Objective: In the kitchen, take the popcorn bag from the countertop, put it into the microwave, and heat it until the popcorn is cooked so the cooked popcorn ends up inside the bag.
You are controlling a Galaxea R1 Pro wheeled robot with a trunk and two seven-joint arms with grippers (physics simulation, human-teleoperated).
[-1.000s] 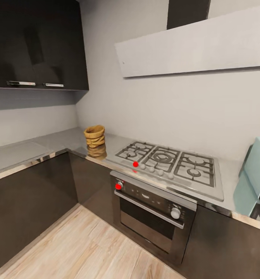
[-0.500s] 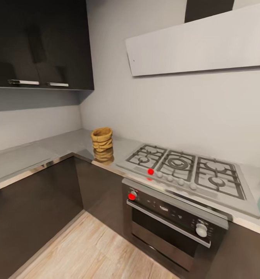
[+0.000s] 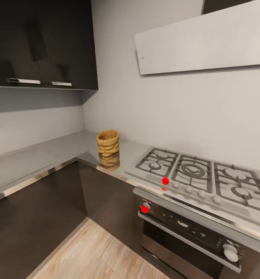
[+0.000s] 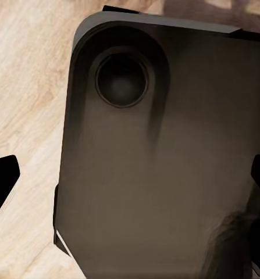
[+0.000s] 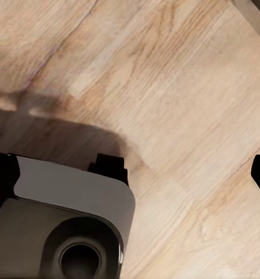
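Observation:
The popcorn bag, a small tan sack with a rolled rim, stands upright on the glossy grey countertop near the inner corner, left of the gas hob. Its kernels cannot be made out from here. The microwave is out of view. Both arms hang low, far from the bag. My left gripper is open, its dark fingertips spread wide over the robot's dark base and the wood floor. My right gripper is open too, with nothing between its fingertips, above the floor.
A grey gas hob with a red-marked knob lies right of the bag. Below it is a dark built-in oven. Dark wall cabinets hang at the left and a flat grey hood at the right. Wood floor runs along the cabinets.
The camera has turned and come nearer, so the bag, hob and oven have slid right and down in the picture. The mint-blue box at the right edge has left the view.

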